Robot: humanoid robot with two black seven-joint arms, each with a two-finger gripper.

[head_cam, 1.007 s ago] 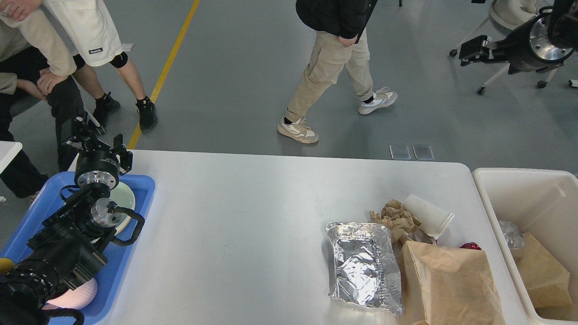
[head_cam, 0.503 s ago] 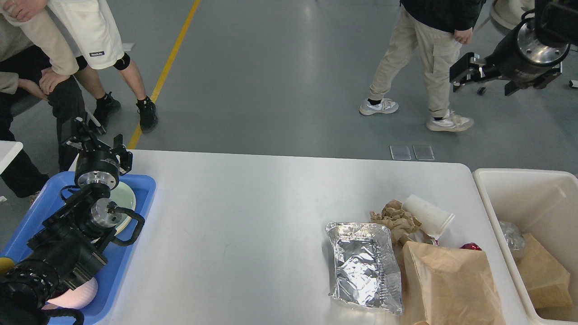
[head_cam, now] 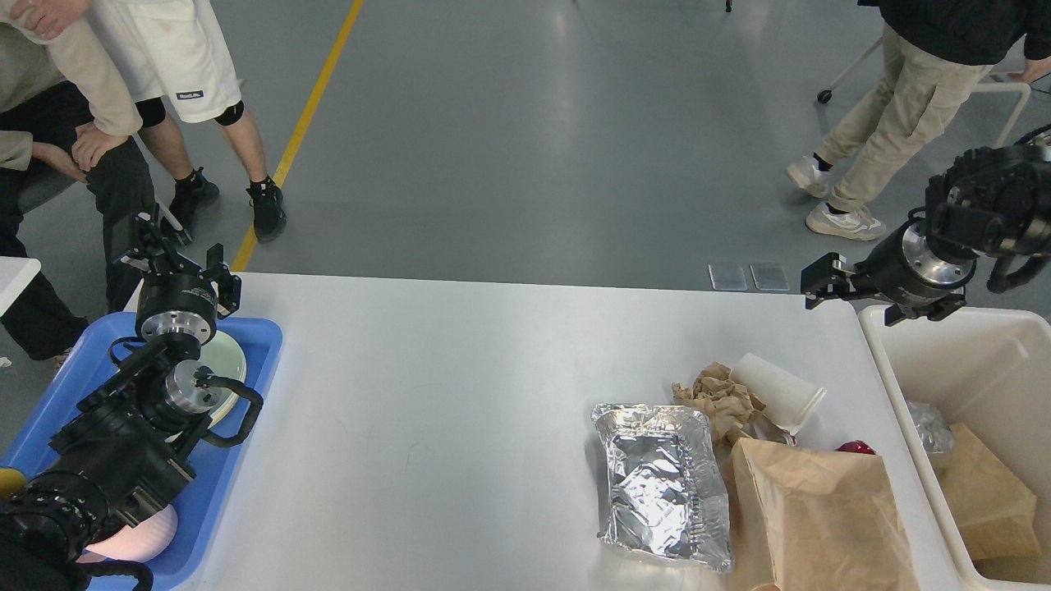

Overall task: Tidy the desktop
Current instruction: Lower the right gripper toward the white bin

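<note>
The big white tabletop (head_cam: 460,394) fills the middle of the view, and the mess on it all sits in one heap at its right side, close to the cream bin (head_cam: 944,386). I think the heap is there because the bin is for trash and it is a short trip over. In the heap there is a shiny foil pack (head_cam: 663,484), lying flat. A brown paper bag (head_cam: 821,525) lies just beside it, touching it. Behind them are a crumpled brown paper ball (head_cam: 716,398) and a white paper cup (head_cam: 778,390) tipped on its side, and a small red thing (head_cam: 855,447) peeks out by the bag. The bin already holds a brown paper piece (head_cam: 985,492) and a bit of crinkly foil (head_cam: 929,427). The right tool (head_cam: 814,283) hangs up in the air near the tabletop's far right corner, holding nothing; its fingers are wide apart. The left tool (head_cam: 176,254) points level toward the far side above the blue tray (head_cam: 254,361), its fingers look spread, and it holds nothing. The tray holds a pale plate (head_cam: 228,357) and a pink bowl (head_cam: 135,538), so it looks like the place for dishes.
</note>
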